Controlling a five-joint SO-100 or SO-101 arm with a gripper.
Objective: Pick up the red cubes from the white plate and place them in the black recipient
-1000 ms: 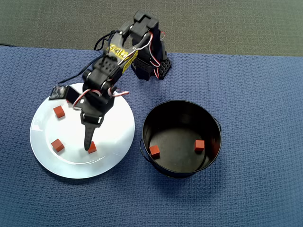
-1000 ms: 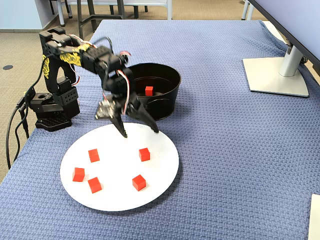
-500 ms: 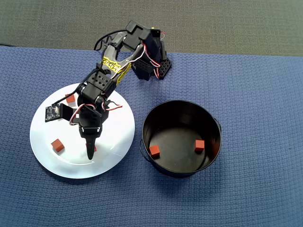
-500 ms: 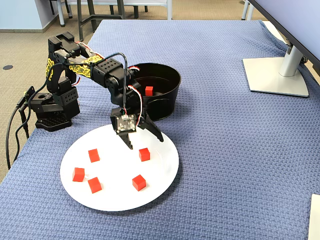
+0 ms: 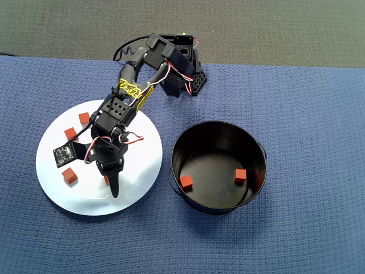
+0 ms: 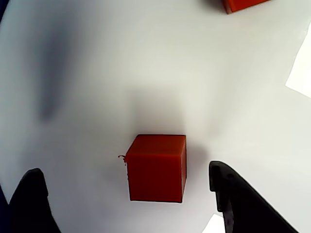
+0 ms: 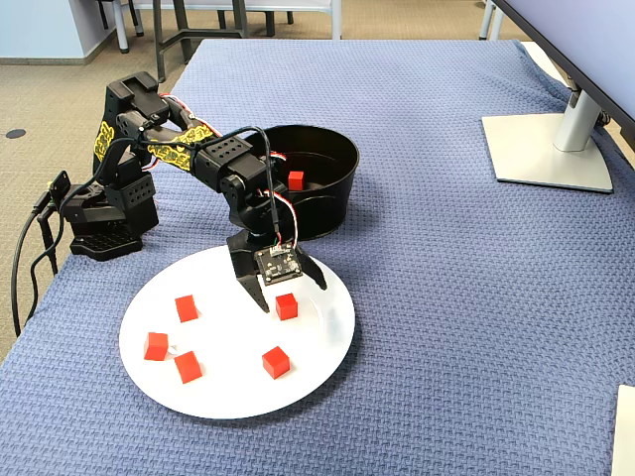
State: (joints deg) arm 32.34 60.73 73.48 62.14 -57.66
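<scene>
The white plate (image 5: 63, 194) lies at the left of the overhead view, and the black pot (image 5: 259, 154) stands to its right. Two red cubes (image 5: 186, 182) (image 5: 240, 176) lie in the pot. Several red cubes rest on the plate (image 7: 218, 397), among them ones at the near left (image 7: 156, 345) and the near middle (image 7: 276, 361). My gripper (image 7: 290, 296) is open, low over the plate, with one red cube (image 6: 156, 167) between its fingers. That cube sits nearer the right finger (image 6: 233, 199) and touches neither. Another cube (image 6: 243, 4) shows at the wrist view's top edge.
The arm's base (image 5: 182, 74) stands at the back edge of the blue woven cloth (image 5: 308, 114). In the fixed view a monitor stand (image 7: 551, 149) sits at the far right, and cables (image 7: 30, 258) hang off the table's left edge.
</scene>
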